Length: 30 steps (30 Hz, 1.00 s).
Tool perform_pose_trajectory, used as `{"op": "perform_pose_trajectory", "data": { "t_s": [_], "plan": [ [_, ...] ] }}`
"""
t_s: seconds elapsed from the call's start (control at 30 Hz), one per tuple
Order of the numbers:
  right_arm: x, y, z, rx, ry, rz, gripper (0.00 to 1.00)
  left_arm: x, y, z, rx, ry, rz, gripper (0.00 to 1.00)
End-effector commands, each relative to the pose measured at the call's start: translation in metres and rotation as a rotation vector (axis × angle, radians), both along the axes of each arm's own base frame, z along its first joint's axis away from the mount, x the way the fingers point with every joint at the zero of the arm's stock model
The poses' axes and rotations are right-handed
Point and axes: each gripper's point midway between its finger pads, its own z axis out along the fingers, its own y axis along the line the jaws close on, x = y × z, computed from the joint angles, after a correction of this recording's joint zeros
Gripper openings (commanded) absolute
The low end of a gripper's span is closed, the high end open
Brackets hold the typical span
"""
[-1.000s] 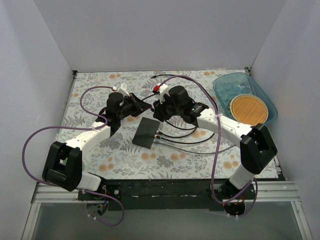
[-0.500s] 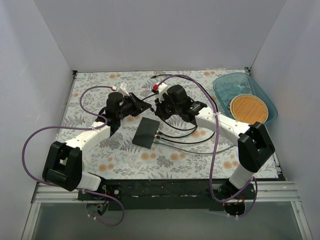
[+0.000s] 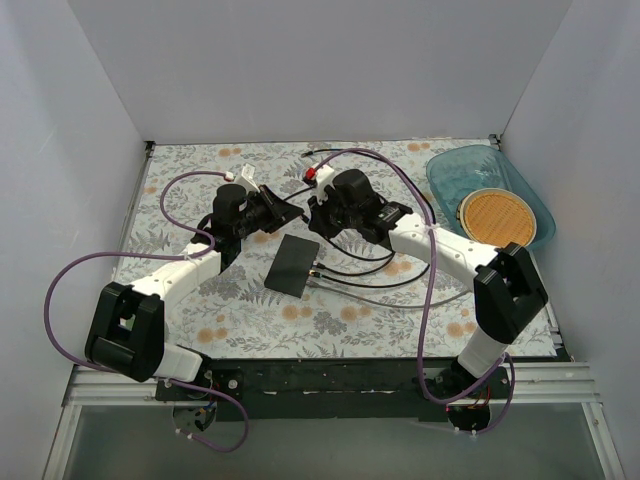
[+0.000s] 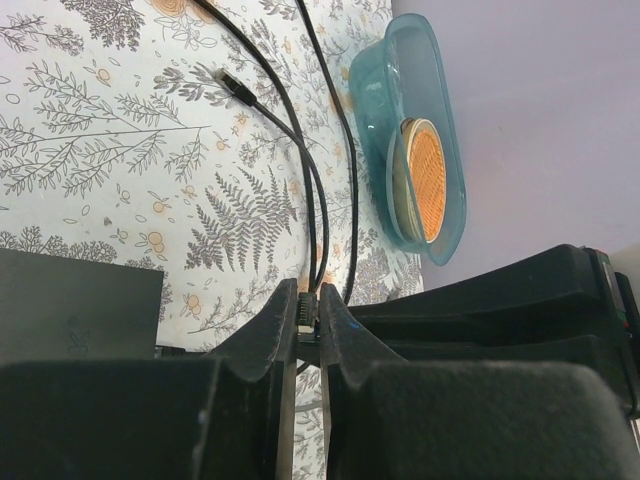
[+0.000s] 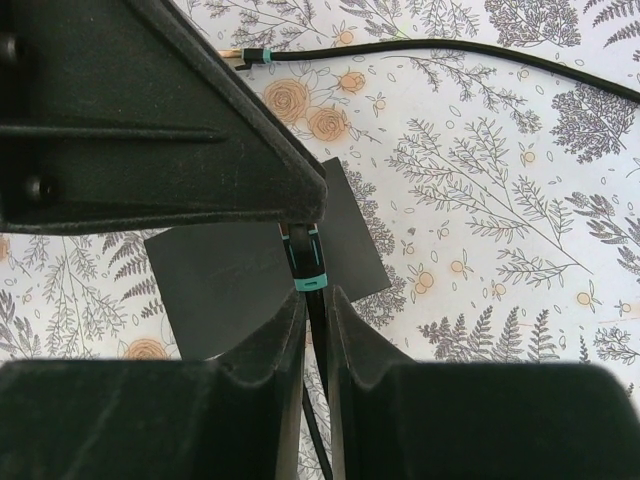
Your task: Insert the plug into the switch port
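The switch (image 3: 292, 265) is a flat black box lying on the floral mat, below both grippers; it also shows in the left wrist view (image 4: 80, 300) and the right wrist view (image 5: 220, 280). My left gripper (image 3: 288, 210) (image 4: 308, 300) is shut on the plug (image 4: 308, 314), a small black plug with a teal band (image 5: 305, 258), held above the switch. My right gripper (image 3: 316, 214) (image 5: 312, 300) is shut on that plug's black cable (image 5: 316, 318) just behind the teal band. The two grippers meet tip to tip.
A blue tray (image 3: 520, 185) holding a round orange disc (image 3: 498, 218) stands at the back right. Other black cables (image 3: 350, 270) run from the switch's right edge. A loose cable end (image 5: 240, 57) (image 4: 235, 88) lies on the mat. White walls enclose the table.
The right arm has shifted slightly to the left and back. The left gripper keeps its hold, the right gripper has closed and the switch has not moved.
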Motion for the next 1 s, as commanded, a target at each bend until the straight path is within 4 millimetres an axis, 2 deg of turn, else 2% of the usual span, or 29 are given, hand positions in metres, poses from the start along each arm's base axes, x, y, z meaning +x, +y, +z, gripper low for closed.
{"op": "perform_pose_trajectory", "data": {
  "t_s": [0.0,0.07,0.1,0.13,0.27,0.3,0.33,0.43,0.5,0.57,0.67,0.83,0.97],
  "plan": [
    [0.014,0.015,0.026,0.062,-0.051,-0.006,0.19,0.000,-0.007,0.024,-0.026,-0.056,-0.038,0.00],
    [0.015,0.015,0.028,0.065,-0.055,-0.007,0.16,0.000,-0.008,0.025,-0.027,-0.057,-0.040,0.00],
    [0.016,0.015,0.029,0.064,-0.060,-0.010,0.12,0.000,-0.008,0.026,-0.027,-0.060,-0.038,0.00],
    [0.016,0.015,0.030,0.068,-0.062,-0.013,0.02,0.000,-0.008,0.026,-0.028,-0.060,-0.040,0.00],
    [0.019,0.011,0.030,0.055,-0.074,-0.038,0.01,0.000,-0.007,0.025,-0.021,-0.063,-0.040,0.02],
    [0.019,0.009,0.029,0.051,-0.074,-0.040,0.01,0.001,-0.007,0.024,-0.014,-0.063,-0.038,0.10],
    [0.019,0.008,0.028,0.043,-0.079,-0.045,0.01,0.002,-0.006,0.024,-0.008,-0.063,-0.033,0.34],
    [0.018,0.000,0.017,0.007,-0.079,-0.053,0.01,0.006,0.000,0.017,0.041,-0.060,-0.010,0.58],
    [0.016,-0.008,0.006,-0.032,-0.076,-0.055,0.01,0.009,0.006,0.012,0.081,-0.058,0.016,0.65],
    [0.015,-0.013,-0.001,-0.055,-0.068,-0.067,0.01,0.011,0.014,0.006,0.110,-0.049,0.042,0.69],
    [0.011,-0.023,-0.019,-0.120,-0.073,-0.053,0.01,0.014,0.027,-0.001,0.145,-0.045,0.067,0.71],
    [0.009,-0.043,-0.055,-0.250,-0.045,-0.058,0.01,0.018,0.047,-0.021,0.202,-0.023,0.090,0.70],
    [0.002,-0.047,-0.085,-0.316,0.012,-0.022,0.01,0.019,0.060,-0.042,0.245,-0.011,0.109,0.68]
  ]
}}
